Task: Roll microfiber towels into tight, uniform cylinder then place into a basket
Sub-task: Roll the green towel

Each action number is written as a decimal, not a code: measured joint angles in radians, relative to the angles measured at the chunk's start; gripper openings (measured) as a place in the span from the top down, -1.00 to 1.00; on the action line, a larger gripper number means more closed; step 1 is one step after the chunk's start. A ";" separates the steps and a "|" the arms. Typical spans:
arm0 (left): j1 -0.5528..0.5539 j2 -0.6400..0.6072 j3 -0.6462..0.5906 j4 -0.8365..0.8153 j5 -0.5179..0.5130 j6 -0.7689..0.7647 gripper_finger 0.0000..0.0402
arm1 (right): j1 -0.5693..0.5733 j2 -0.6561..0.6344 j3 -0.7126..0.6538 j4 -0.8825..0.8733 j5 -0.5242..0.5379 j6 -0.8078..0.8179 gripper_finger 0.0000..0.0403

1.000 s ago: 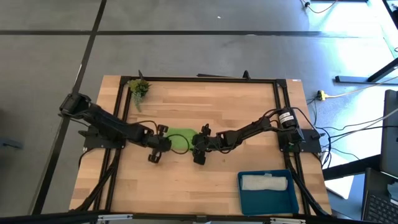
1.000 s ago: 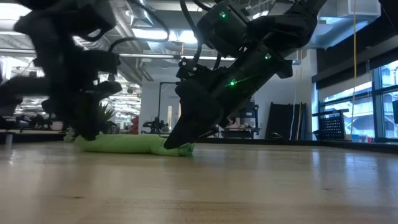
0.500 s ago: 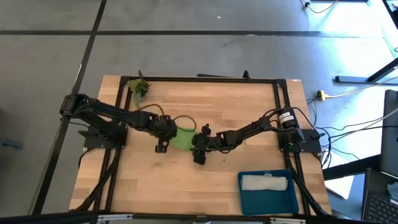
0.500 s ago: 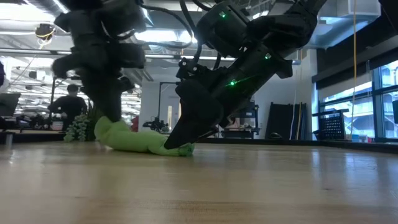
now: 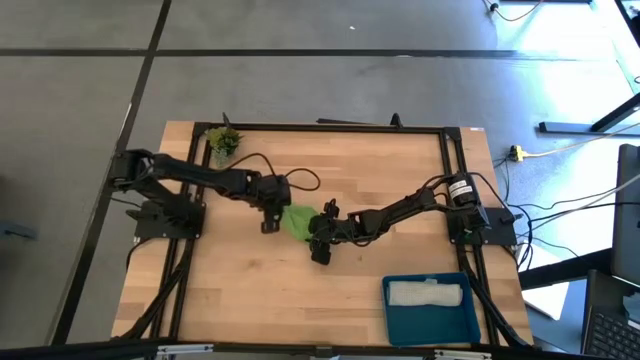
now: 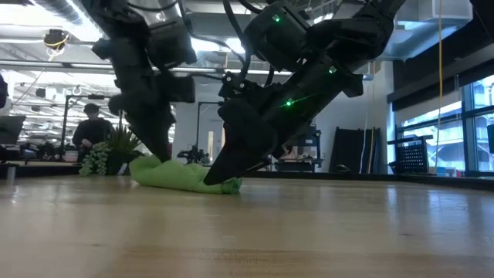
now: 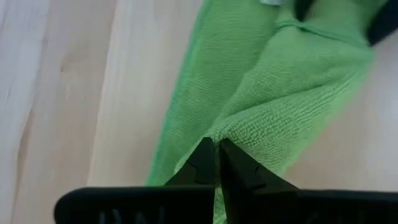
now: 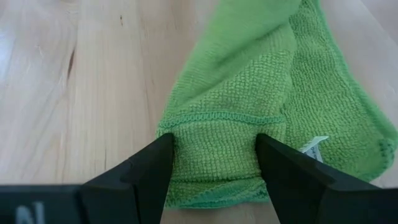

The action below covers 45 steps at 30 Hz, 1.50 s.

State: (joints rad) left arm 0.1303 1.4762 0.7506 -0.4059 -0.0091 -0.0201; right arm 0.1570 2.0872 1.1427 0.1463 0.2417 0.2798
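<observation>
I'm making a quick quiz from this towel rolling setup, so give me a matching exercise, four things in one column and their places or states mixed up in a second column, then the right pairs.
Things:
1. green towel
2. white towel
3. left gripper
4. plant sprig

Places or states:
A. lying in the blue basket
B. at the table's far left corner
C. shut, pinching a fold of green cloth
D. bunched mid-table, one end between the right gripper's fingers

Pairs: 1-D, 2-A, 3-C, 4-B

Overhead view of a wooden desk [image 5: 330,170]. Two dark arms meet at a bunched lime green towel [image 5: 297,220] near the middle: the left tool [image 5: 270,211] at one end, the right tool [image 5: 316,233] at the other. A teal basket [image 5: 432,320] at the near right corner holds a pale towel [image 5: 428,293]. A small plant sprig [image 5: 222,141] lies at the far left corner.
</observation>
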 joint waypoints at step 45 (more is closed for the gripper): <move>-0.131 0.154 0.005 -0.021 -0.207 0.058 1.00 | -0.197 -0.105 0.018 -0.065 -0.382 0.382 0.90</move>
State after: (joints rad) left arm -0.0011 1.6307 0.7559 -0.4266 -0.2162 0.0375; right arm -0.0399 1.9827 1.1603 0.0808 -0.1401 0.6616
